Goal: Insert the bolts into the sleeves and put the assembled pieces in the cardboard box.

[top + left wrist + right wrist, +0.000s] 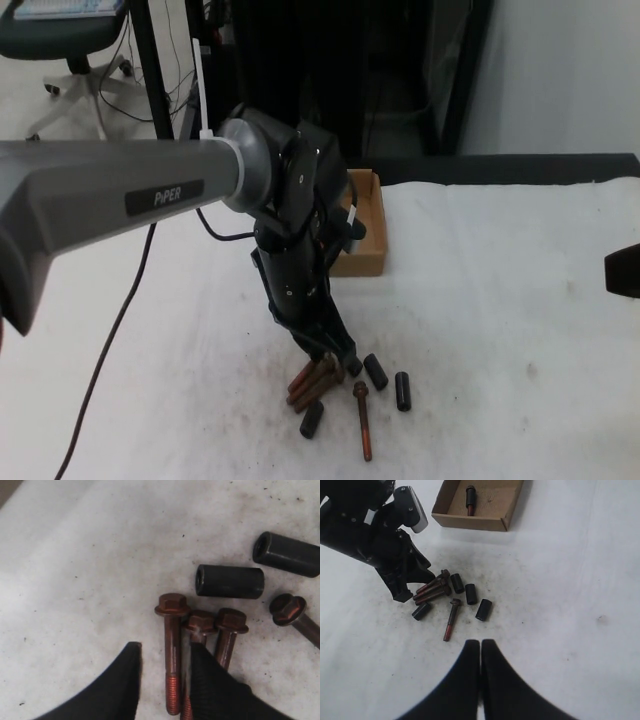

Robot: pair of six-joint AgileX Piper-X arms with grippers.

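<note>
Left pincer (166,647): down at the white surface (75,580), fingers parted just wider than a bolt shank, one on each side of the outermost bolt (172,635) and not yet closed on it.
Bolt cluster (432,589): three copper-coloured bolts lie side by side, heads at the same end, under the left arm (110,195).
Lone bolt (451,617): lies by itself just beside the cluster, among the sleeves.
Sleeves (471,594): four black ones lie on their sides around the bolts, two of them near the bolt heads.
Cardboard box (470,522): open, on the surface beyond the pile, with one assembled piece (469,500) lying inside.
Right pincer (481,647): fingers pressed together and holding nothing, above the surface and well apart from the pile.
</note>
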